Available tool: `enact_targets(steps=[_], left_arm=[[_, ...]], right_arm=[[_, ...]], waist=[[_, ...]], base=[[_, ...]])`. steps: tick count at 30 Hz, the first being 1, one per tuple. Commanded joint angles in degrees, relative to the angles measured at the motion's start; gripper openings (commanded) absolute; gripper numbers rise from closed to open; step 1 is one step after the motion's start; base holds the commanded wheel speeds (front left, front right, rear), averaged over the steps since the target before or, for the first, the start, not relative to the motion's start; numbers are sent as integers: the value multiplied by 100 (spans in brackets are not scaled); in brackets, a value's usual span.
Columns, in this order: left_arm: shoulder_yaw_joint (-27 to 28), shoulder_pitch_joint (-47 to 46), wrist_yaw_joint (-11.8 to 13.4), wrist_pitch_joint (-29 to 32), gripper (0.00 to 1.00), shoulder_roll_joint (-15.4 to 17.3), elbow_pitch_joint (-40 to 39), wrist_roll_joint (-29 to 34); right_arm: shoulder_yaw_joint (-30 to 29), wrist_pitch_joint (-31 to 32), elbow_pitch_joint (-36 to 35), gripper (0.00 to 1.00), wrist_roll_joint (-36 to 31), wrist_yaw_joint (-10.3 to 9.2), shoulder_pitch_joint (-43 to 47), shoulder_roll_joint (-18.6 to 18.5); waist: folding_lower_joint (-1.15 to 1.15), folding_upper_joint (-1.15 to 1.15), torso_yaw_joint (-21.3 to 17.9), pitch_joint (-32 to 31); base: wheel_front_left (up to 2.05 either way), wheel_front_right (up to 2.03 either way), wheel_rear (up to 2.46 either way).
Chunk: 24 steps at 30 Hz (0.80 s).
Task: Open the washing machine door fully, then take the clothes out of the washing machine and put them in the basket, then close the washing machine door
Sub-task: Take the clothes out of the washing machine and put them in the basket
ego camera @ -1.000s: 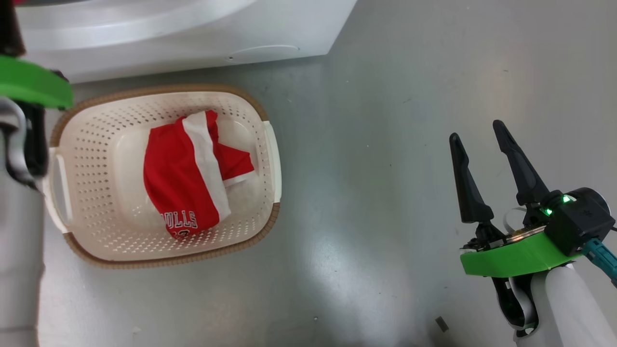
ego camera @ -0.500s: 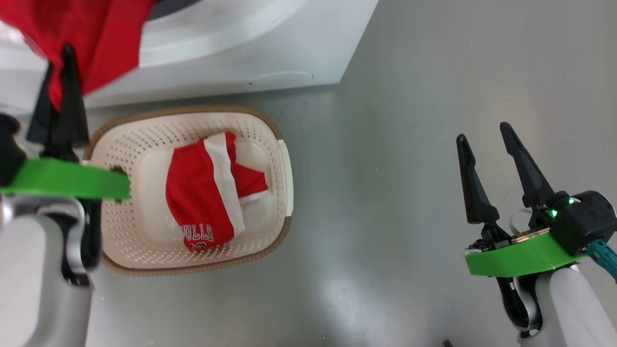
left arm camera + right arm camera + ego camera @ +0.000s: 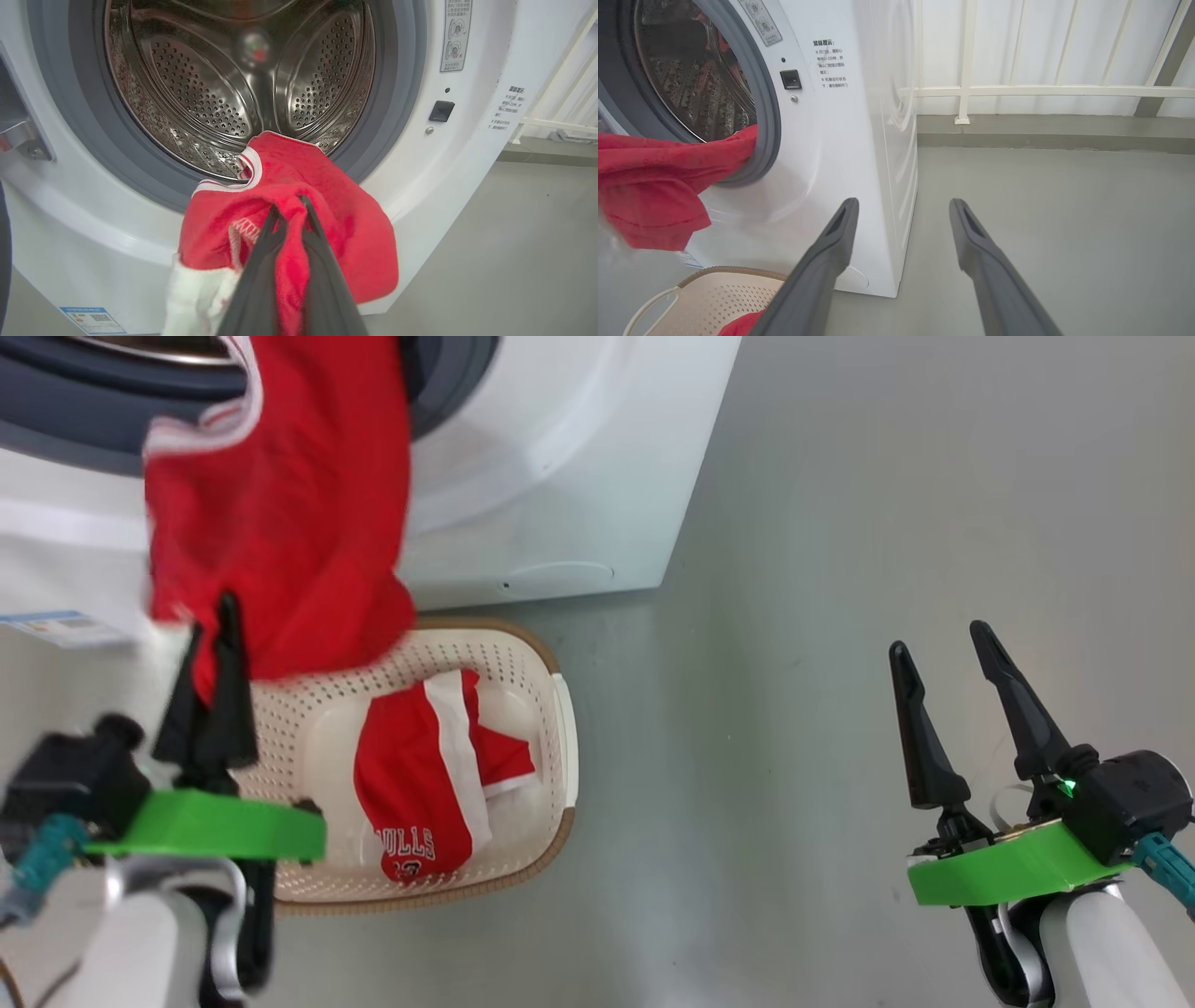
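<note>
The white washing machine [image 3: 560, 476] stands at the top of the head view with its mouth wide open; the left wrist view looks straight into the perforated steel drum [image 3: 233, 84], ringed by the grey rubber seal [image 3: 88, 135]; the grey floor [image 3: 840, 523] spreads out to the robot's right, and a white railing [image 3: 1041, 91] runs along the wall behind the machine in the right wrist view.

Down in front of the machine sits the cream basket [image 3: 523, 681], brown rim and all, just beside the machine's foot; and here's the action: a red jersey [image 3: 280, 523] is halfway out, its white-trimmed top end draped over the seal at the drum's lip, the rest hanging down the machine's front over the basket's far rim; a second jersey [image 3: 411, 793] lies crumpled in the basket, "BULLS" lettering showing at its near end.

The left gripper [image 3: 212, 616] has the hanging jersey; its jaws are pinched nearly together on a fold of the red cloth, clear as day in the left wrist view; the right gripper [image 3: 939, 638] hovers over bare floor, well apart from the basket, jaws spread wide and holding nothing.

Small details: a blue label [image 3: 56, 627] low on the machine's front, to the left; a round cap [image 3: 555, 574] low on the right.
</note>
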Motion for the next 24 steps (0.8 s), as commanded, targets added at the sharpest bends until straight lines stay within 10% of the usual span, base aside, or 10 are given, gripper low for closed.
enact_targets(steps=[1, 24], left_arm=[[137, 216, 73, -41, 0, 80, -193, -52], [56, 1352, 308, -41, 0, -145, -505, -252]], right_arm=[[96, -36, -118, 100, 15, 36, 154, -19], [4, -36, -138, 100, 92, 36, 362, -19]], waist=[[0, 0, 37, -213], [0, 0, 83, -672]], base=[[0, 0, 0], [0, 0, 0]])
